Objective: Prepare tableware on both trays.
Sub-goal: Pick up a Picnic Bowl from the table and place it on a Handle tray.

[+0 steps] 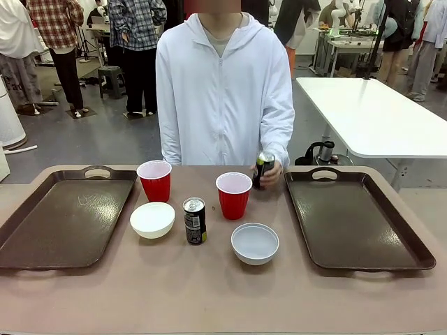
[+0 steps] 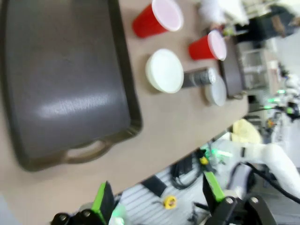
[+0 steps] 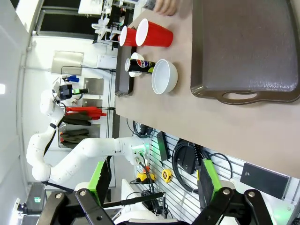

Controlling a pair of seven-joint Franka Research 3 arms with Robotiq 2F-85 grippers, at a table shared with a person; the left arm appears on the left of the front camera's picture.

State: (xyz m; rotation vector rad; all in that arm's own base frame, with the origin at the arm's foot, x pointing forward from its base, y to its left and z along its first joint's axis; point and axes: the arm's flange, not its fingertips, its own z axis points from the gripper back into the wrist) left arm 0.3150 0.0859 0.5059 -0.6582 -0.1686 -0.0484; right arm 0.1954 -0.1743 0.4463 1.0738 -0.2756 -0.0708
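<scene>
1. The left tray (image 1: 63, 216) and right tray (image 1: 356, 223) lie bare at the two ends of the worktop (image 1: 209, 293). By my reading, nothing is loaded yet.
2. Between the trays stand the left cup (image 1: 154, 180), right cup (image 1: 233, 195), left bowl (image 1: 152, 219) and right bowl (image 1: 255, 243). The middle can (image 1: 195, 220) stands upright between the bowls.
3. The held can (image 1: 263, 167) is in the person's hand (image 1: 271, 176), at the far edge behind the right cup.
4. The left tool (image 2: 157, 192) is released, with its fingers spread and nothing between them, off the worktop's near edge by the left tray. The right tool (image 3: 154, 177) is likewise spread and empty.
5. Risks:
   - The middle can is slim and stands near both bowls, so a reach for either bowl could tip it.
   - The cups look light, so a brushing finger could topple one and a hard pinch could buckle it.
   - A right-arm reach toward the right cup could meet the hand there.
</scene>
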